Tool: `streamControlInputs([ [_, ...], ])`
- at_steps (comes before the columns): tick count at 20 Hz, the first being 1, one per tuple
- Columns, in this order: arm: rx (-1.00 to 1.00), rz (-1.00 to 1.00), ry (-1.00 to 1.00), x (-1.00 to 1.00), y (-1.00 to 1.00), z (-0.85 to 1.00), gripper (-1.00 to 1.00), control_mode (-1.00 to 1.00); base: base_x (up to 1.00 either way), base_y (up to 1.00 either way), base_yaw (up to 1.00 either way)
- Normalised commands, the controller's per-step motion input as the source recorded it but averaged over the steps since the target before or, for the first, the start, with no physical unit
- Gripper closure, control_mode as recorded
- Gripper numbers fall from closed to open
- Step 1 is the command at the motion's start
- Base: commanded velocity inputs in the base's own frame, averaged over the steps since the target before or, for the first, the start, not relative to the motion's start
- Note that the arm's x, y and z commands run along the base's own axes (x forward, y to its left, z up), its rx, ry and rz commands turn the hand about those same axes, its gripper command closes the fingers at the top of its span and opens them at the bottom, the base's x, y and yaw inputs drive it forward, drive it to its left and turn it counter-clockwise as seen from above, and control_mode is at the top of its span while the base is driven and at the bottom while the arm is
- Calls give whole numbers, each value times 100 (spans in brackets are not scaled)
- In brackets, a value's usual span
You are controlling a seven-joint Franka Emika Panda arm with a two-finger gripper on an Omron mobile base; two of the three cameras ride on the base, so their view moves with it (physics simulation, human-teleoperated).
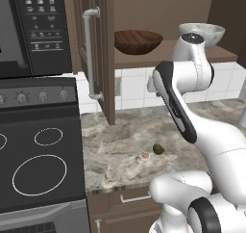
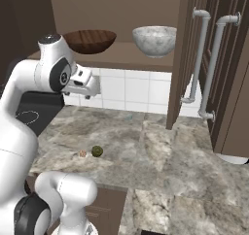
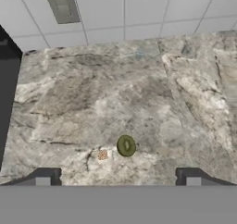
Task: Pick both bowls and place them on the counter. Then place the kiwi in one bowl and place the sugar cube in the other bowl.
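The open, empty gripper (image 3: 118,177) hovers above the worktop (image 3: 139,93), over the kiwi (image 3: 126,146) with the sugar cube (image 3: 102,155) just beside it.

Marbled bowl (image 1: 204,31) on the shelf, lower left part hidden behind the robot arm (image 1: 185,90); stovetop (image 1: 33,164) cut off by the left edge; sugar cube (image 3: 102,155) too small to show its shape
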Motion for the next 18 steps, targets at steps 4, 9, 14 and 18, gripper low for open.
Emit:
streamControlInputs([
  [4, 11, -29, 0, -17, -2, 13, -100, -100, 0, 0, 0],
  [9, 14, -21, 0, -17, -4, 16, -100, -100, 0, 0, 0],
  [14, 17, -7, 0, -24, -15, 16, -100, -100, 0, 0, 0],
  [18, 26, 0, -5, -21, -12, 18, -100, -100, 0, 0, 0],
])
